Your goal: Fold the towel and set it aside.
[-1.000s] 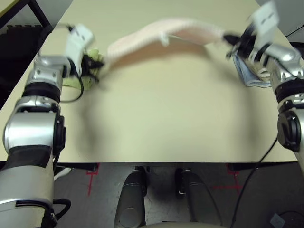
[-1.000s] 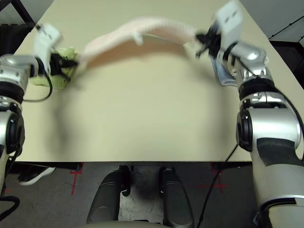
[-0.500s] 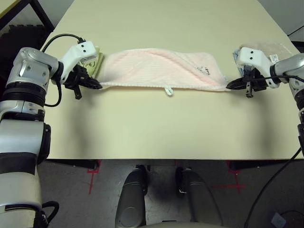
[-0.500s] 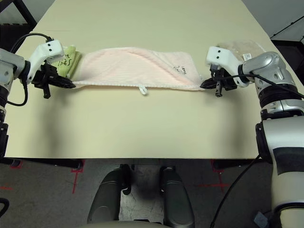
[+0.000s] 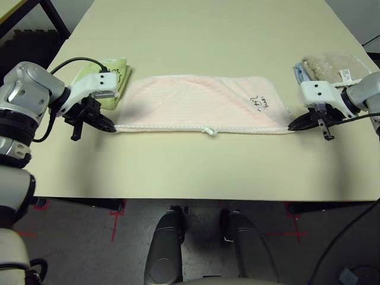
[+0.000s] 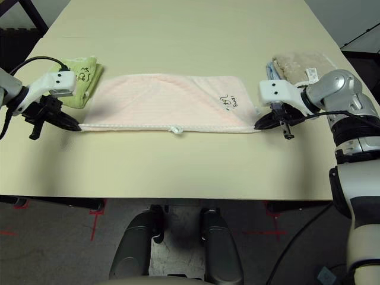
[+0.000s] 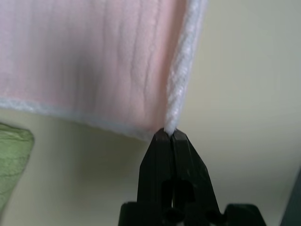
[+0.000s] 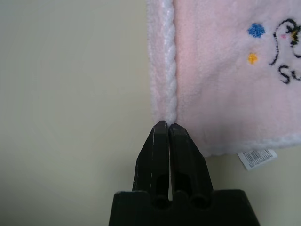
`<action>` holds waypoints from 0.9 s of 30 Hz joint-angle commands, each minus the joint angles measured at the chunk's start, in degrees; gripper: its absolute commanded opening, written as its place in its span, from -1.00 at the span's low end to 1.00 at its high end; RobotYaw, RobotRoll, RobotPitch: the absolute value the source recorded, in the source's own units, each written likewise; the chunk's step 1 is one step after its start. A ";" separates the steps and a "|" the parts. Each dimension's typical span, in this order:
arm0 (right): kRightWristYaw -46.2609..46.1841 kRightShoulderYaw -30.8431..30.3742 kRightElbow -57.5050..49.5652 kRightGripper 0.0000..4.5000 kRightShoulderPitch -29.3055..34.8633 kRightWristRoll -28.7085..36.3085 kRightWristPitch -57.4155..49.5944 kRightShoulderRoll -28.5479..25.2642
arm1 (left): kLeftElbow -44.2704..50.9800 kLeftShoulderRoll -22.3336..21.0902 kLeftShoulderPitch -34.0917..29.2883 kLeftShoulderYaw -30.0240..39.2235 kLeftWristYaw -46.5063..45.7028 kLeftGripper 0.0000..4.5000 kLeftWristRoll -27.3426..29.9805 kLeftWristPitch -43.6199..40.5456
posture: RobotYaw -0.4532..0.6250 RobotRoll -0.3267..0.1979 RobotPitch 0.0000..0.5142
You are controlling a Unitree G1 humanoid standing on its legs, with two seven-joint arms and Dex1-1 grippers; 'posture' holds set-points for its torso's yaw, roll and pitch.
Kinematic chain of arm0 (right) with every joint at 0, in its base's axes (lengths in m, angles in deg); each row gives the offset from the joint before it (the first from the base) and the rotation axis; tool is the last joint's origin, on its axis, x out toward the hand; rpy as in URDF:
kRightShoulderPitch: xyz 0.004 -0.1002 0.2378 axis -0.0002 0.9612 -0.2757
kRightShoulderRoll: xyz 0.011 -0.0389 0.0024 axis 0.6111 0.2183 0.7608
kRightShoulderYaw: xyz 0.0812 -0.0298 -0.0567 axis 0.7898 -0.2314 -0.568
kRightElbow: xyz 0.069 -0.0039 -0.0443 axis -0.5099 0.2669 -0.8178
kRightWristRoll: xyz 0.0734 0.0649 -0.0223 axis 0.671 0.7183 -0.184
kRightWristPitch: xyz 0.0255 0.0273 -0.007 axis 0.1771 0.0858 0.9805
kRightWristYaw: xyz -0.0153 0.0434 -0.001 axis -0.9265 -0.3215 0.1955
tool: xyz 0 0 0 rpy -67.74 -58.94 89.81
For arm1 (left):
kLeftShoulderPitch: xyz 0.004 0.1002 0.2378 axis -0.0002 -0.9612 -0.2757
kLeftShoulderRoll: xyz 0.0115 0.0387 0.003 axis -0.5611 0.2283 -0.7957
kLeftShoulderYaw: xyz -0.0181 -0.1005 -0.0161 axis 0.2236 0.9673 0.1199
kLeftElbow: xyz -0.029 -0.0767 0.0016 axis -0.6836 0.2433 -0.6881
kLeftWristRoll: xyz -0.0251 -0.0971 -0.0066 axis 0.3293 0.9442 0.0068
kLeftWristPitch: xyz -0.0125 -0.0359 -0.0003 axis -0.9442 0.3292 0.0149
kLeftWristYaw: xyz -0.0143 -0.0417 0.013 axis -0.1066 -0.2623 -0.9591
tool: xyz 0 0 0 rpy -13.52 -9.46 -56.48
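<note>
Pink towel (image 5: pixel 199 102) lies folded into a long strip across the middle of the beige bench (image 5: pixel 196 166), seen from my head cameras. My left hand (image 5: pixel 110 126) pinches its near left corner; my right hand (image 5: pixel 292 126) pinches the near right corner. A green towel (image 5: pixel 113 80) sits just beyond the left end, and beige and blue folded towels (image 5: pixel 326 62) beyond the right.

From the left wrist, both fingers (image 7: pixel 160 155) are closed on the white corded edge. From the right wrist, the fingers (image 8: pixel 181 150) are likewise clamped on the edging, near an embroidered motif (image 8: pixel 282 37) and a small tag (image 8: pixel 256 157).
</note>
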 commanded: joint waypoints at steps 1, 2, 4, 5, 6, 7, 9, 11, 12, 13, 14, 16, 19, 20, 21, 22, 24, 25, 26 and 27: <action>0.44 -5.10 -3.22 -1.00 1.95 4.46 -3.25 -5.07 | 1.89 -3.52 -0.68 -2.23 0.39 -0.98 1.05 0.44 | 0.01 0.25 -0.11; 0.44 -6.72 -4.08 -1.00 2.24 5.79 -3.86 -6.20 | 2.74 -3.92 -0.49 -2.69 0.39 -0.98 1.68 0.27 | 0.01 0.25 -0.11; 0.44 -9.62 -5.67 -1.00 2.72 8.11 -4.77 -8.26 | 4.04 -4.82 -0.41 -3.73 0.39 -0.98 2.55 0.35 | 0.01 0.25 -0.12; 0.44 -11.02 -6.60 -1.00 2.93 9.54 -5.50 -9.24 | 4.65 -5.30 -0.48 -4.23 0.39 -0.98 3.08 0.14 | 0.01 0.25 -0.11; 0.44 -12.77 -8.17 -1.00 3.33 11.37 -6.44 -10.66 | 5.32 -5.93 -0.67 -4.72 0.39 -0.98 3.68 -0.03 | 0.01 0.25 -0.11; 0.44 -14.29 -9.64 -1.00 3.71 12.92 -7.13 -11.99 | 5.89 -6.52 -0.86 -5.18 0.39 -0.98 4.20 -0.10 | 0.01 0.25 -0.11; 0.44 -16.43 -11.97 -1.00 4.29 15.18 -8.11 -14.04 | 6.92 -7.55 -1.22 -6.04 0.39 -0.98 5.32 -0.27 | 0.00 0.25 -0.11; 0.44 -17.67 -13.57 -1.00 4.75 16.62 -8.71 -15.33 | 7.79 -8.26 -1.55 -6.70 0.39 -0.98 6.31 -0.61 | 0.00 0.25 -0.12; 0.44 -18.16 -14.16 -1.00 4.86 17.16 -8.96 -15.78 | 8.14 -8.50 -1.65 -6.93 0.39 -0.98 6.74 -0.84 | 0.00 0.25 -0.12; 0.44 -18.47 -14.62 -1.00 4.99 17.57 -9.18 -16.09 | 8.37 -8.61 -1.71 -7.05 0.39 -0.98 7.07 -1.04 | 0.00 0.25 -0.12; 0.44 -18.57 -14.75 -1.00 5.00 17.66 -9.23 -16.17 | 8.37 -8.59 -1.63 -7.16 0.39 -0.98 7.28 -1.20 | 0.00 0.25 -0.13; 0.44 -17.27 -12.47 -1.00 3.94 15.99 -8.42 -14.73 | 6.66 -7.43 -0.65 -6.85 0.39 -0.98 6.91 -1.24 | 0.01 0.25 -0.13; 0.44 -14.45 -6.40 -1.00 0.60 12.15 -6.55 -11.51 | 3.20 -4.96 2.05 -5.87 0.39 -0.98 6.15 -1.63 | 0.01 0.25 -0.13; 0.31 -13.60 -4.24 -1.00 -0.65 10.85 -5.71 -10.51 | 1.57 -3.92 3.26 -5.40 0.39 -0.98 5.60 -1.55 | 0.01 0.25 -0.13; 0.00 -12.94 -1.87 -1.00 -2.18 9.48 -5.07 -9.51 | -0.53 -2.64 4.89 -4.98 0.39 -0.98 5.13 -1.60 | 0.02 0.25 -0.14; -0.84 -12.20 0.53 -1.00 -3.78 8.00 -4.16 -8.38 | -2.99 -1.27 6.65 -4.59 0.39 -0.98 4.36 -1.28 | 0.02 0.25 -0.13; -2.33 -10.98 4.38 -1.00 -6.30 5.65 -2.75 -6.52 | -7.87 1.38 9.43 -3.43 0.39 -0.98 2.44 -0.41 | 0.03 0.25 -0.14; -2.76 -10.29 5.97 -1.00 -7.29 4.65 -2.32 -5.68 | -10.34 2.65 10.53 -2.76 0.39 -0.98 1.30 0.22 | 0.03 0.25 -0.14; -3.89 -9.69 7.44 -1.00 -8.24 3.55 -1.65 -4.91 | -13.08 4.09 11.59 -1.53 0.39 -0.98 -0.34 1.00 | 0.03 0.25 -0.14; -5.68 -9.08 8.89 -1.00 -9.16 2.27 -0.61 -4.11 | -16.01 5.64 12.66 -0.09 -0.54 -0.98 -2.02 1.70 | 0.04 0.25 -0.14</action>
